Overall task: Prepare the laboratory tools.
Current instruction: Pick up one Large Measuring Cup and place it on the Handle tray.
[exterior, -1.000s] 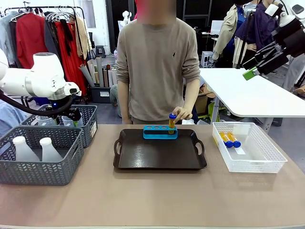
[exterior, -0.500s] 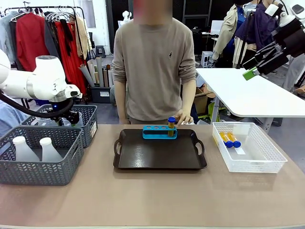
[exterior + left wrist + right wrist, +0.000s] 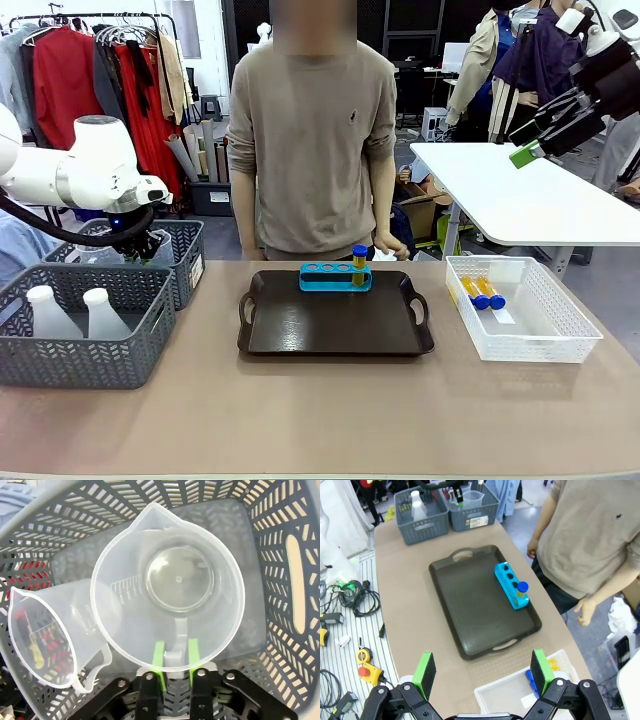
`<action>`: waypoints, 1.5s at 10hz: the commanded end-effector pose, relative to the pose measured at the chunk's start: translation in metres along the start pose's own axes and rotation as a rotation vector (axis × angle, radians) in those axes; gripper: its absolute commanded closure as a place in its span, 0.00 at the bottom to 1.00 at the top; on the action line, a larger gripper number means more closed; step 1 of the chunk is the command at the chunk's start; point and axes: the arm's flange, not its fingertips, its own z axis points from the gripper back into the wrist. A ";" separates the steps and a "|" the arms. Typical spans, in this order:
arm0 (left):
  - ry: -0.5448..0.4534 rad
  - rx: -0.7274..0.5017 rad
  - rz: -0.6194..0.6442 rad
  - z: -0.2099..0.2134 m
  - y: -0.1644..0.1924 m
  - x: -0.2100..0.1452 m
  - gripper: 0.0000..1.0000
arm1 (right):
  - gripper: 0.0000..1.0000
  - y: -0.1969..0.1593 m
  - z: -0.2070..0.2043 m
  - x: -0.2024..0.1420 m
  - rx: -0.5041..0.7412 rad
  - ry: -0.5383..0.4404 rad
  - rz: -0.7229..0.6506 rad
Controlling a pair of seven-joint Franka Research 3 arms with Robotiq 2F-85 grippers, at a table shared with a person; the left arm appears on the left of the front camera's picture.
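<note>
In the far grey mesh basket (image 3: pixel 295 580) at the table's left corner, we see the left gripper (image 3: pixel 175 655) reaching down, its green pads (image 3: pixel 159 656) pinching the handle of a clear graduated beaker (image 3: pixel 167 585) that stands upright, mouth toward the wrist camera. A second beaker (image 3: pixel 45 640) lies tipped on its side, touching the first one. In the nearer grey basket (image 3: pixel 90 370), two whitish conical flasks (image 3: pixel 45 310) stand side by side. At the middle of the table a dark tray (image 3: pixel 335 330) carries a blue rack (image 3: pixel 330 277) along its far edge, with one blue-capped test tube (image 3: pixel 359 262) upright in its right-end hole. Two more test tubes (image 3: pixel 478 292) lie in the white basket (image 3: pixel 560 345) on the right. The right gripper (image 3: pixel 482 667) hangs high above the table, jaws spread wide and holding nothing. A person (image 3: pixel 310 130) stands behind the tray, arms lowered.
</note>
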 end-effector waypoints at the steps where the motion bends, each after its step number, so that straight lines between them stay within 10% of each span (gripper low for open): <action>1: -0.016 0.014 0.007 0.004 0.001 -0.005 1.00 | 0.00 -0.001 0.000 0.002 0.004 -0.019 0.004; 6: -0.032 0.016 -0.012 0.045 0.001 -0.005 1.00 | 0.00 -0.001 0.000 0.002 0.004 -0.019 0.004; 15: -0.073 -0.155 -0.523 0.276 -0.018 -0.006 1.00 | 0.00 -0.001 0.000 0.002 0.004 -0.019 0.004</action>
